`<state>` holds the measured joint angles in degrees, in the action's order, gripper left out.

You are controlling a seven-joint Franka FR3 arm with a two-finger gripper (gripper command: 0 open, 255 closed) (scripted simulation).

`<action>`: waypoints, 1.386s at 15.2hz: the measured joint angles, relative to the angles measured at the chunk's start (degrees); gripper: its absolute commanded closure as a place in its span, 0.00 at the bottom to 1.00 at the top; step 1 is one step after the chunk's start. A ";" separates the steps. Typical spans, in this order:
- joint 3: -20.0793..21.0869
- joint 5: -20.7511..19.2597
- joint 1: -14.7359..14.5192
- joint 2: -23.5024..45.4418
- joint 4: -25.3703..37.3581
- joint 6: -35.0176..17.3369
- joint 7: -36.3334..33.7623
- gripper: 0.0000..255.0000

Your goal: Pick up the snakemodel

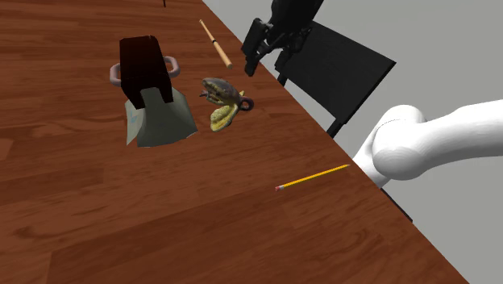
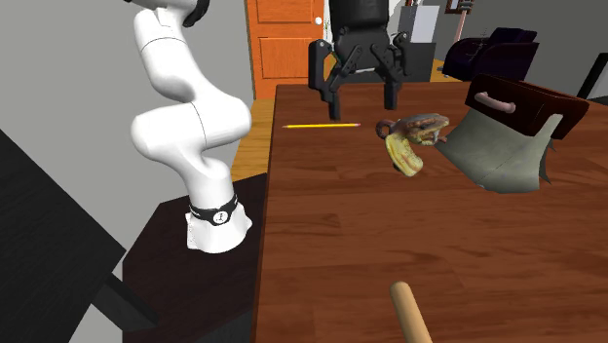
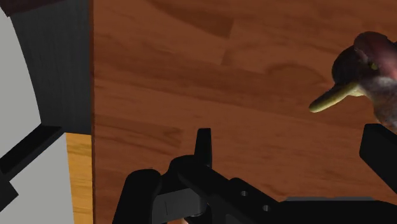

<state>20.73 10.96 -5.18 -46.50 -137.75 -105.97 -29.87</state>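
The gripper (image 2: 354,95) is hanging above the wooden table (image 2: 331,234), close to its edge. Its two black fingers (image 2: 319,84) are standing wide apart and are holding nothing. The snake model (image 2: 409,139), a coiled brown and yellow figure, is lying on the table near the hand and lower than it. It is outside the gap between the fingers and is not touching them. Beyond the snake model, farther from the hand, a bag (image 2: 512,132) with a dark brown top and a grey-green body is standing. A yellow pencil (image 2: 322,126) is lying on the table near the hand, on the side opposite the snake model. A wooden stick (image 2: 414,312) is lying well apart from the hand.
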 measured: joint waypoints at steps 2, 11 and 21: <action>3.44 1.02 -0.43 0.99 0.84 -1.49 -3.23 0.00; 11.90 3.00 -0.67 4.04 -0.86 -9.36 -10.18 0.00; 12.73 3.58 -0.97 4.07 -3.43 -12.15 -10.37 1.00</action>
<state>33.45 14.54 -6.15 -42.42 -141.18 -118.12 -40.24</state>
